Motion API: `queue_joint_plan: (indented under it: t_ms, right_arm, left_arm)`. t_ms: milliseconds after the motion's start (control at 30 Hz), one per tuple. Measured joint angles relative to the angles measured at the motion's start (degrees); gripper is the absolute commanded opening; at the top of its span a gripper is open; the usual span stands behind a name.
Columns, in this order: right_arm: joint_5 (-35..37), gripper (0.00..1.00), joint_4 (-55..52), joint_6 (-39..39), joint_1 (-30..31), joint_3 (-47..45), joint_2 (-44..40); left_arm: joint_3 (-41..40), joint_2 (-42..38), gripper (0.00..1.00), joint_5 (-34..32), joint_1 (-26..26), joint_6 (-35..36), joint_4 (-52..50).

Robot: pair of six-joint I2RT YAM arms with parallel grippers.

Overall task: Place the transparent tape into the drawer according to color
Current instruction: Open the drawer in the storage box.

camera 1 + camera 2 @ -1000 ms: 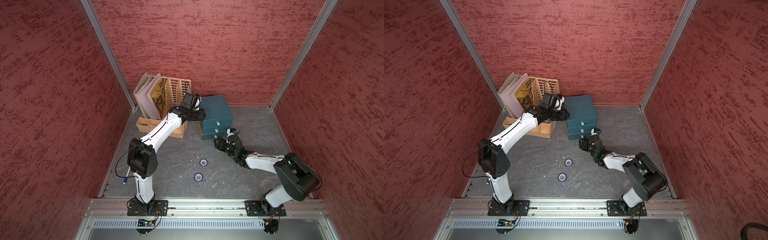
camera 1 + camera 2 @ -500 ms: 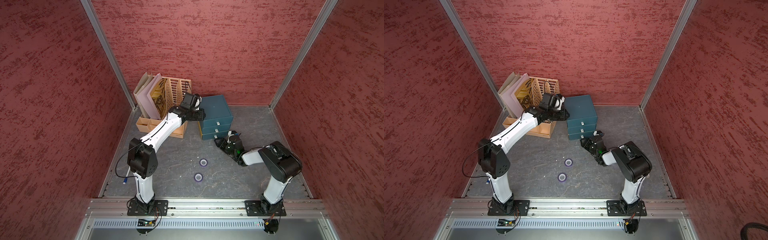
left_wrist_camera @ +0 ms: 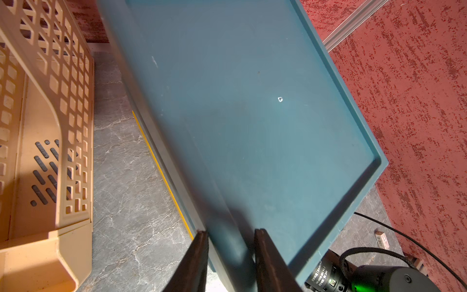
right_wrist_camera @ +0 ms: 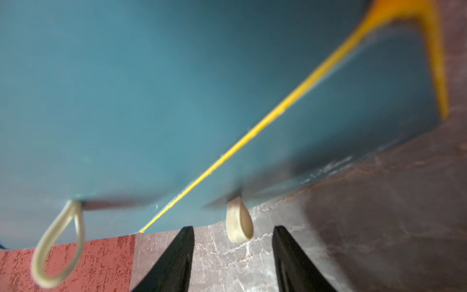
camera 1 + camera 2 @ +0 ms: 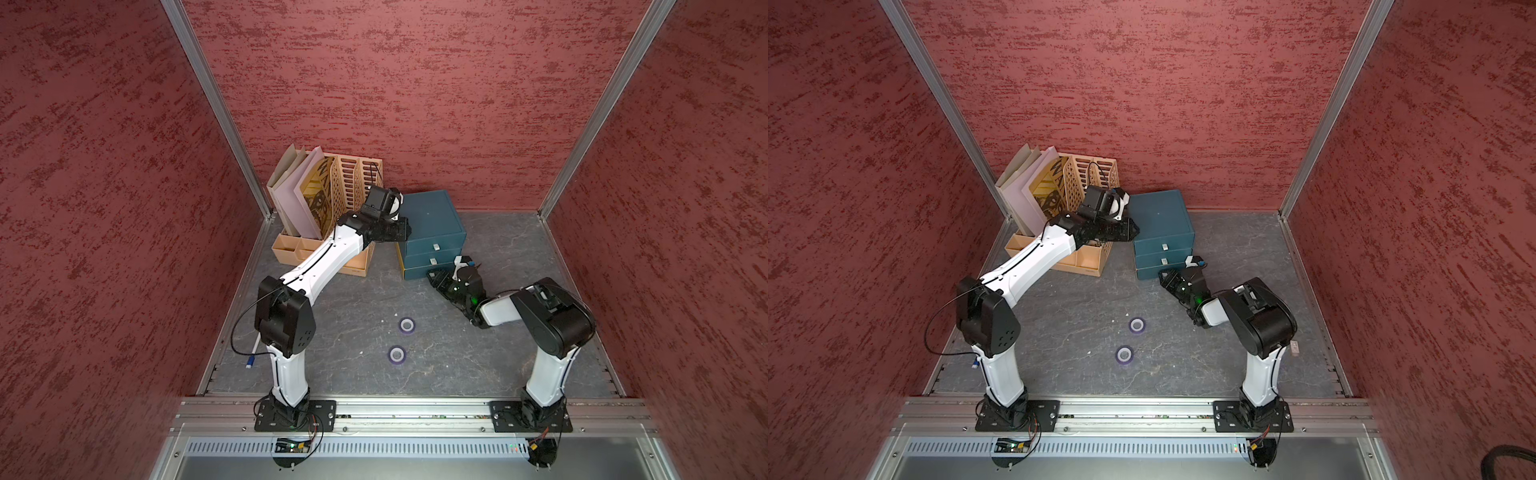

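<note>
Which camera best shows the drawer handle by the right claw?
Right wrist view: the pull sits close up between the right gripper's parted fingers. In both top views the gripper hides it; the left wrist view misses it.

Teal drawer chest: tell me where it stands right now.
In both top views the drawer stands at the back of the floor by the rear wall, just right of the tan file organizer, with the right gripper at its lowest front.
</note>
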Motion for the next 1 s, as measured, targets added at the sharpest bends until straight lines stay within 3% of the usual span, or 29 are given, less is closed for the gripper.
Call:
queue_joint_plan:
  t_ms: [167, 600, 1000]
  right_arm:
    - [0.02, 0.42, 0.52, 0.17, -0.15, 0.59, 0.94]
    - [0.04, 0.00, 1.51, 0.74, -0.31, 0.98, 1.99]
    - [0.04, 0.00, 2.99, 0.87, -0.31, -0.79, 1.40]
  left_arm:
    - [0.00, 0.00, 0.34, 0.17, 0.15, 0.00, -0.02]
    - [0.00, 0.00, 0.34, 0.66, 0.26, 0.02, -0.07]
    - [0.07, 0.00, 0.34, 0.92, 0.24, 0.09, -0.31]
